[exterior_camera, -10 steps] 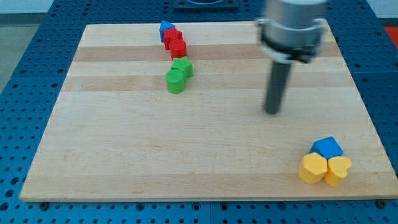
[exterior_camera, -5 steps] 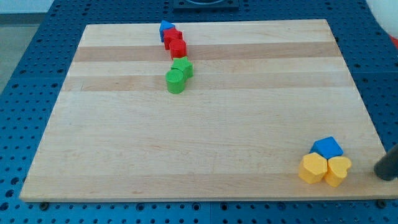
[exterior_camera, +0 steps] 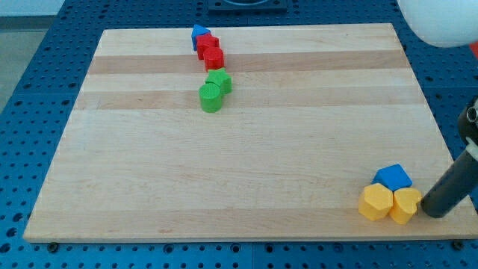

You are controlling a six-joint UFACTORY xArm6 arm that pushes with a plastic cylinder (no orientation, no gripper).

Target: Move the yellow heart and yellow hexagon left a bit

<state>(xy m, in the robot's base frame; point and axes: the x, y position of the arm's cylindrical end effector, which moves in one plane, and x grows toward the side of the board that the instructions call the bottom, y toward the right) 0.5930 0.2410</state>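
The yellow hexagon and the yellow heart sit side by side near the board's bottom right corner, the hexagon on the left. A blue block touches both from above. My tip is just to the right of the yellow heart, at or very near its right side. The rod slants up to the view's right edge.
A blue block and two red blocks form a line near the board's top. Two green blocks lie just below them. The wooden board rests on a blue pegboard table; its right edge runs close to the rod.
The rod swept from the board's upper right middle out past the right edge, then came back left. My tip now stands against the yellow heart's right side. No block has moved.
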